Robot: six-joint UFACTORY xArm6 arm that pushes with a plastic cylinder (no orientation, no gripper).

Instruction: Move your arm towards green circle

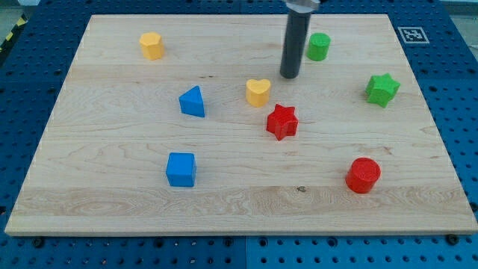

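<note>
1. Standing near the view's top, my tip [289, 75] rests on the wooden board [112, 217], below and to the left of the green circle [318, 46], close but apart from it.
2. No gripper shows; the arm ends in a plain dark rod.
3. A yellow heart [258, 93] sits just left and below my tip, with a red star [282, 121] beneath it.
4. A green star [382, 89] lies toward the view's right.
5. A blue triangle [193, 101], blue cube [181, 169], red cylinder [363, 175] and yellow block [151, 45] lie farther off.
</note>
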